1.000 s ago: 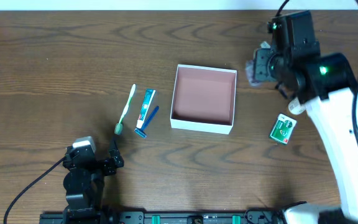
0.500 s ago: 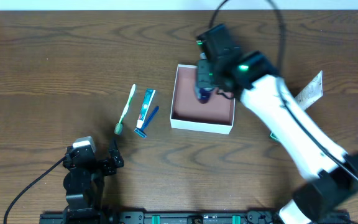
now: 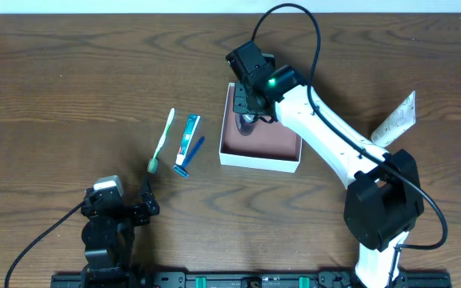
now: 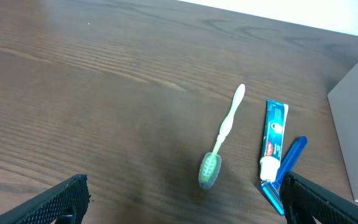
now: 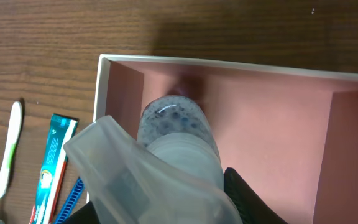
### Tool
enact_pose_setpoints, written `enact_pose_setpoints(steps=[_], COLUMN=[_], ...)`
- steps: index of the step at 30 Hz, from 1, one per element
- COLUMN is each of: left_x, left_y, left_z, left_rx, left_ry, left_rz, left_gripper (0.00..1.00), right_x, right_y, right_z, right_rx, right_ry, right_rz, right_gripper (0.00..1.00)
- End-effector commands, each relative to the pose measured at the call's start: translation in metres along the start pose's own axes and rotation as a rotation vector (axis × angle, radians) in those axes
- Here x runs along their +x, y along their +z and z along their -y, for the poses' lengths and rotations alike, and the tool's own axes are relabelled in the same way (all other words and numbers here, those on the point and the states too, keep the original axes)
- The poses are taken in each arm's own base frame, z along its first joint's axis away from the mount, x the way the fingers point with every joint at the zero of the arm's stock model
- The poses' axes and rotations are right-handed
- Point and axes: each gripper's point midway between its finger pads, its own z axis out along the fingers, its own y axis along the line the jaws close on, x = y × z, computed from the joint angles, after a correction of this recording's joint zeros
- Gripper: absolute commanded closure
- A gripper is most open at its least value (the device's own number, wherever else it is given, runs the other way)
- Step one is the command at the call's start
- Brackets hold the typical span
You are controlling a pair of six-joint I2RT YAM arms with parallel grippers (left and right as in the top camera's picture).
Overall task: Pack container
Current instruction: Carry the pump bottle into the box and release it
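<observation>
The container (image 3: 261,163) is a shallow white box with a pinkish-brown inside, at the table's middle; it also shows in the right wrist view (image 5: 229,64). My right gripper (image 3: 250,102) is shut on a translucent, clear-capped bottle (image 3: 248,122) and holds it inside the container's back left corner. In the right wrist view the bottle (image 5: 176,134) fills the space between the right gripper's fingers (image 5: 166,208), its end near the box floor. My left gripper (image 3: 134,210) is open and empty near the front left edge; its fingers (image 4: 185,199) frame the wrist view.
A green toothbrush (image 3: 163,138), a toothpaste tube (image 3: 189,136) and a blue razor (image 3: 189,158) lie left of the container; they also show in the left wrist view: toothbrush (image 4: 224,132), tube (image 4: 274,138), razor (image 4: 284,171). A white squeeze tube is at the right.
My right arm swung left from beside the container to over it, carrying the bottle, then moved it into the back left corner. The left arm has not moved.
</observation>
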Motion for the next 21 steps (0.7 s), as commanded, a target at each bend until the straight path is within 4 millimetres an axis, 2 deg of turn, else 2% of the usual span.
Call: enact_pose_setpoints(steps=[1, 2, 6, 12, 17, 21], left_x=[0.007, 0.007, 0.007, 0.007, 0.007, 0.007], left_y=[0.003, 0.003, 0.003, 0.003, 0.003, 0.003], left_z=[0.0, 0.0, 0.0, 0.0, 0.0, 0.0], left_rx=[0.0, 0.0, 0.0, 0.0, 0.0, 0.0], left_ry=[0.0, 0.0, 0.0, 0.0, 0.0, 0.0], left_rz=[-0.014, -0.013, -0.013, -0.013, -0.014, -0.014], left_gripper=[0.02, 0.02, 0.02, 0.02, 0.02, 0.02], right_x=[0.005, 0.006, 0.006, -0.003, -0.021, -0.033], right_y=[-0.006, -0.009, -0.03, -0.078, -0.142, -0.187], right_z=[-0.008, -0.007, 0.002, 0.04, 0.084, 0.139], right_rx=[-0.041, -0.04, -0.018, 0.083, 0.153, 0.242], right_ry=[-0.068, -0.074, -0.088, -0.067, -0.071, -0.022], right_rz=[-0.026, -0.028, -0.023, 0.041, 0.157, 0.235], right_gripper=[0.56, 0.47, 0.29, 0.18, 0.07, 0.03])
